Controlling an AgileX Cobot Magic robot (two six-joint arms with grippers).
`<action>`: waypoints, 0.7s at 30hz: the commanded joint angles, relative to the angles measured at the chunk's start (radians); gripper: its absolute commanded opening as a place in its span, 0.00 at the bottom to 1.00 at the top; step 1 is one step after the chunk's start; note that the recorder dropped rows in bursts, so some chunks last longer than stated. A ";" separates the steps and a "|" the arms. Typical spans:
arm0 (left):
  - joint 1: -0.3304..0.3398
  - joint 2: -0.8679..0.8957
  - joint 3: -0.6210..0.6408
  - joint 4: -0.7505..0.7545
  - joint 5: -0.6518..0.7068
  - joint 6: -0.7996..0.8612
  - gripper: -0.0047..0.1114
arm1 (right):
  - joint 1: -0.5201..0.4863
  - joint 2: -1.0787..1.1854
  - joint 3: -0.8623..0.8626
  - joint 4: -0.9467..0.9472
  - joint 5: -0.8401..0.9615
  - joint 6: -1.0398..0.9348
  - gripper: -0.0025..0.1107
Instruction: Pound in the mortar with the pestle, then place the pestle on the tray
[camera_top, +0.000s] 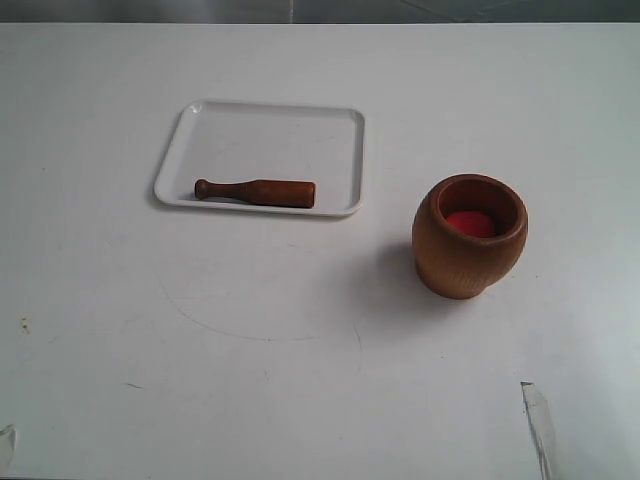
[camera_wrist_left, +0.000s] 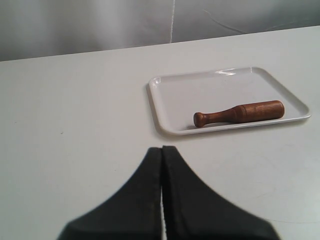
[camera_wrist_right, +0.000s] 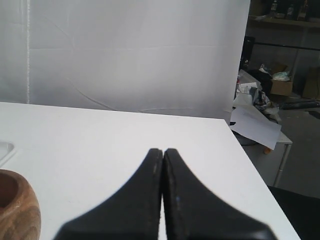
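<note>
The dark reddish-brown pestle lies flat on the white tray, knob end to the left; the left wrist view shows the pestle and the tray too. Upright on the table right of the tray stands the light-brown wooden mortar, red at its bottom; its rim edge shows in the right wrist view. My left gripper is shut and empty, well short of the tray. My right gripper is shut and empty, beside the mortar and apart from it. Neither gripper shows in the exterior view.
The white table ends on the right, and the right wrist view has its edge, with a cluttered room beyond. A white backdrop stands behind the table. A shiny strip lies at the front right.
</note>
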 joint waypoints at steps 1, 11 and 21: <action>-0.008 -0.001 0.001 -0.007 -0.003 -0.008 0.04 | -0.001 -0.003 0.004 0.009 -0.002 0.001 0.02; -0.008 -0.001 0.001 -0.007 -0.003 -0.008 0.04 | -0.001 -0.003 0.004 0.009 -0.002 0.001 0.02; -0.008 -0.001 0.001 -0.007 -0.003 -0.008 0.04 | -0.001 -0.003 0.004 0.009 -0.002 -0.003 0.02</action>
